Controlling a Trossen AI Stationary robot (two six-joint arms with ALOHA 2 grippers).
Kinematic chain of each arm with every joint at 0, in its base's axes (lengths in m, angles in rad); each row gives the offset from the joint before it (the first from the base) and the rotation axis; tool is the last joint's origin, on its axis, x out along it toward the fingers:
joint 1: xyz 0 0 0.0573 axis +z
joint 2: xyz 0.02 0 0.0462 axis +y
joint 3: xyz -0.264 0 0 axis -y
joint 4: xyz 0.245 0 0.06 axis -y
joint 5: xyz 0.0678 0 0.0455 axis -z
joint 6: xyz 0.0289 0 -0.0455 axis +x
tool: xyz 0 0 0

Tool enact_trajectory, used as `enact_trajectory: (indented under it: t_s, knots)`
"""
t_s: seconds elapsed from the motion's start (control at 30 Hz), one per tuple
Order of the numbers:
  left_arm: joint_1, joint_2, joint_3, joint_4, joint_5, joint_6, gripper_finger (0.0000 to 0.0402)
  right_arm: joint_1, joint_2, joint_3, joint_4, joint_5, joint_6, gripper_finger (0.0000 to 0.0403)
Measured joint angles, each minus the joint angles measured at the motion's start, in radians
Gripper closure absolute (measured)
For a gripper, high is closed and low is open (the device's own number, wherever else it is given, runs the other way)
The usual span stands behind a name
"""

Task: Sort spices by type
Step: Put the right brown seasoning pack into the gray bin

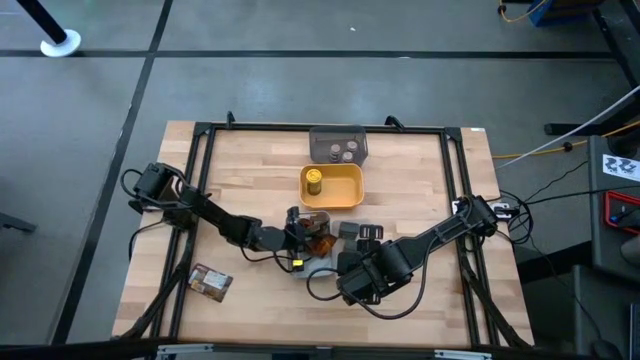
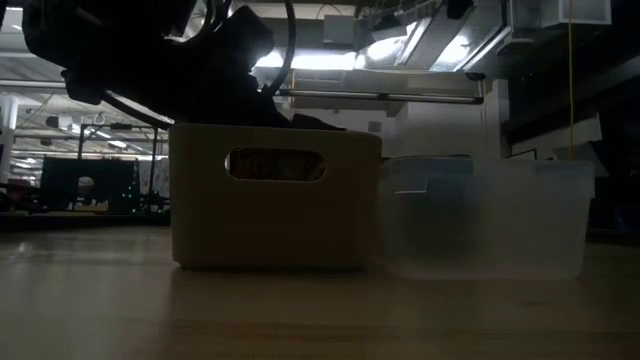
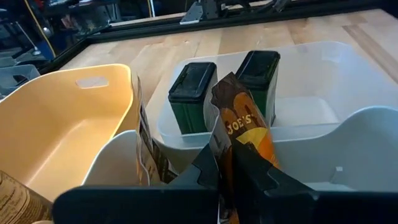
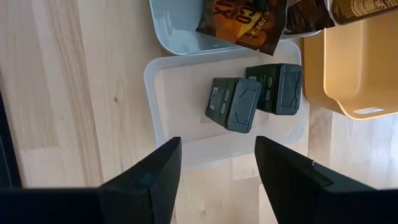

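My left gripper (image 3: 227, 182) is shut on an orange and brown foil packet (image 3: 241, 130), which stands over the pale-blue tray (image 3: 354, 140). A second packet (image 3: 147, 152) leans on edge inside that tray. Two dark cube boxes (image 4: 233, 104) (image 4: 281, 88) rest on the floor of the clear tray (image 4: 168, 106). My right gripper (image 4: 217, 167) hangs open above the clear tray's near edge, holding nothing. The yellow-lidded jar (image 1: 313, 181) stands in the yellow tray (image 1: 345, 190). Three round jars (image 1: 342, 153) sit in the grey tray (image 1: 322, 138). A brown packet (image 1: 210, 282) lies flat on the table at the near left. My left gripper pinches the packet's near edge (image 3: 225, 163) between its two fingers (image 3: 205, 169). It comes from the table's left, almost level and slanting slightly down. The packet stands on edge and sticks out past the fingertips; whether its underside touches the tray, I cannot tell.
The four trays crowd the table's middle, with the yellow tray (image 3: 56, 124) right beside the pale-blue one. In the low view the pale-blue tray and the clear tray (image 2: 485, 220) stand side by side. Bare wood (image 1: 250, 170) lies at the far left and along the near edge.
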Motion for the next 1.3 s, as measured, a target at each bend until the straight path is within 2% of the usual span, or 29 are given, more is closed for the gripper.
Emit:
enact_trajectory:
  t_s: [0.37, 0.7, 0.87, 0.97, 1.17, 1.3]
  knots:
    - [0.000, 0.000, 0.000, 0.001, 0.002, 0.008, 0.0384, 0.000, 0.000, 0.000, 0.000, 0.000, 0.000, 0.0198]
    - [0.021, 0.000, 0.000, 0.083, -0.055, 0.163, 0.0384, 0.000, 0.000, 0.000, 0.000, -0.001, 0.000, 0.0198]
    - [0.030, 0.000, 0.000, 0.076, -0.055, 0.155, 0.0383, 0.000, 0.000, 0.000, 0.000, -0.001, 0.000, 0.0198]
    - [0.033, 0.000, 0.000, 0.060, -0.055, 0.120, 0.0365, 0.000, 0.000, 0.000, 0.000, -0.001, 0.000, 0.0198]
    - [0.040, 0.000, 0.000, 0.050, -0.055, 0.115, 0.0290, 0.000, 0.000, 0.000, 0.000, -0.001, 0.000, 0.0198]
    - [0.035, 0.000, 0.000, 0.059, -0.055, 0.149, 0.0261, 0.000, 0.000, 0.000, 0.000, -0.001, 0.000, 0.0198]
